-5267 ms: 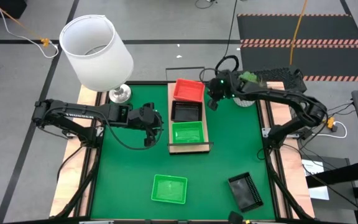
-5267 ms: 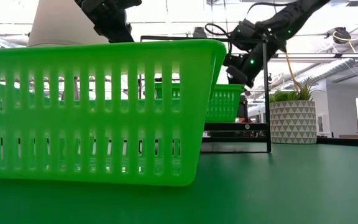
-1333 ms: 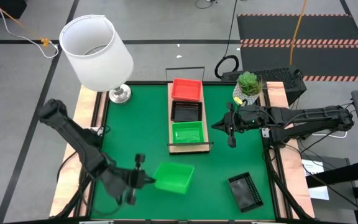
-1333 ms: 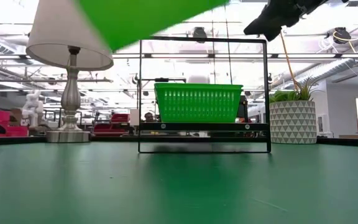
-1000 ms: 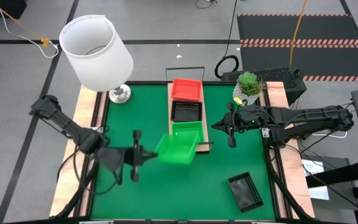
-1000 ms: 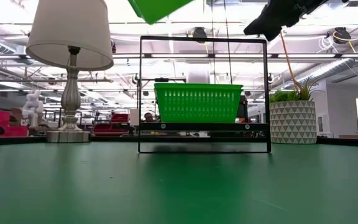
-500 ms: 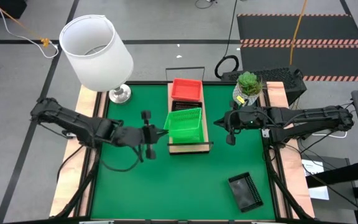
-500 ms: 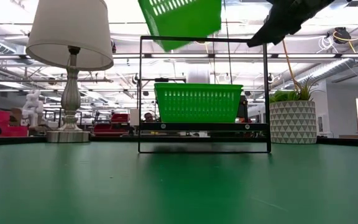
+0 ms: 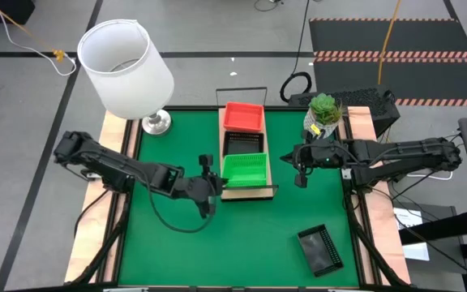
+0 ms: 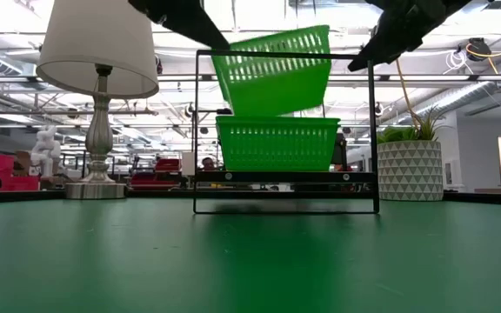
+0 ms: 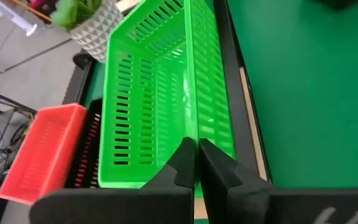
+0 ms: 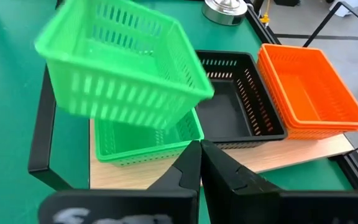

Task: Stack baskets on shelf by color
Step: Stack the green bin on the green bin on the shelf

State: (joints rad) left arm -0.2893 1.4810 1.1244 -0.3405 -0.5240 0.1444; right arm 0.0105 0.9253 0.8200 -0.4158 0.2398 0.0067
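Green basket (image 9: 244, 167), previously higher, now lower over shelf (image 9: 261, 191).

— How was the left arm placed?
— It was stretched toward the centre, the left gripper (image 9: 210, 187) clamped tight.
— And the right?
— The right gripper (image 9: 299, 173) was kept closed, raised beside.

Green basket (image 10: 274, 71) tilted in air above the green basket (image 10: 277, 143) at the near end of the wooden shelf (image 9: 263, 188). Black basket (image 9: 244, 143) mid-shelf, orange-red baskets (image 9: 244, 116) far end. One black basket (image 9: 320, 248) on the surface.
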